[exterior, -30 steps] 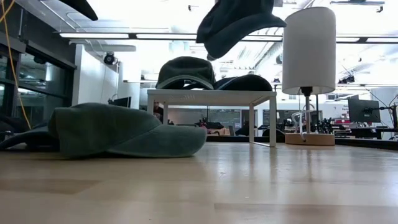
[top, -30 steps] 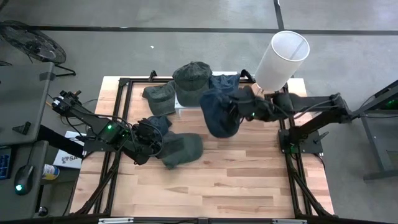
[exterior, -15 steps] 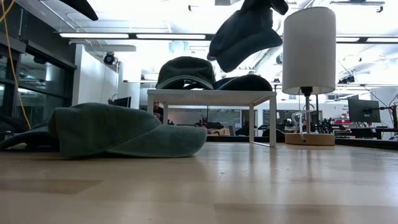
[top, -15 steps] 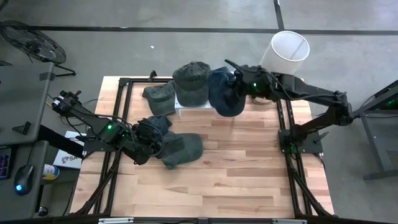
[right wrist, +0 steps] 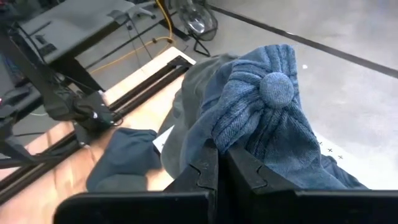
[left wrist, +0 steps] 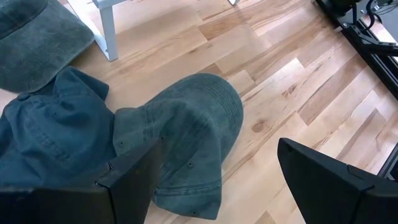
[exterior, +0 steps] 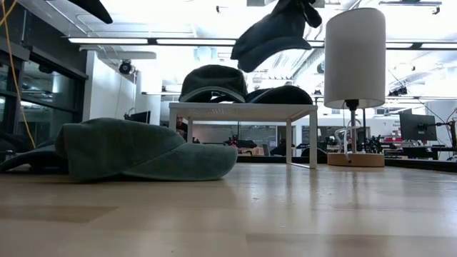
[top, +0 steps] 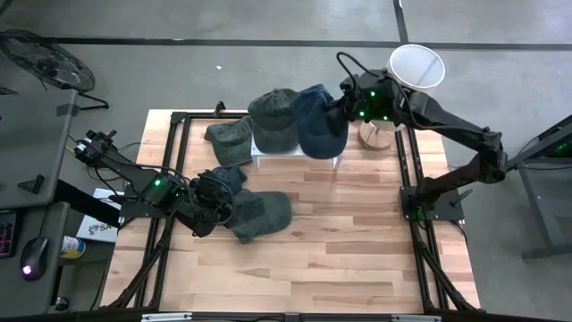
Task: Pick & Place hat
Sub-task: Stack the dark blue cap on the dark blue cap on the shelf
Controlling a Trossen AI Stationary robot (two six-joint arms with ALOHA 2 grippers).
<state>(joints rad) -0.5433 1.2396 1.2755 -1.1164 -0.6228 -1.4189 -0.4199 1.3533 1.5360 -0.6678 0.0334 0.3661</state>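
My right gripper (top: pixel 342 105) is shut on a dark blue hat (top: pixel 318 127) and holds it in the air over the small white stand (exterior: pixel 243 109). A green hat (top: pixel 273 114) and another dark hat (exterior: pixel 283 94) rest on that stand. My left gripper (left wrist: pixel 217 171) is open, high over the table's left part, with its fingers well above a green cap (left wrist: pixel 196 134) lying on the wood. They do not touch it. A blue cap (left wrist: pixel 56 146) lies beside that one. My right gripper pinches the dark blue hat between its two fingers (right wrist: pixel 202 171) at the crown cloth (right wrist: pixel 239 134), a little below the top button (right wrist: pixel 277 87). The fingers come slanting down from the table's right. The hat hangs lifted clear, tilted, above the stand.
A lamp with a tall white shade (top: pixel 416 66) stands on its round base (top: pixel 375 137) just right of the stand, close to my right arm. Another green hat (top: pixel 228 139) lies left of the stand. Bare wood (top: pixel 357 241) stretches over the near and right parts.
My right gripper has carried the dark blue hat from above the table's middle toward the far edge, to a place over the stand. The hat has swung and turned while hanging from the shut fingers.
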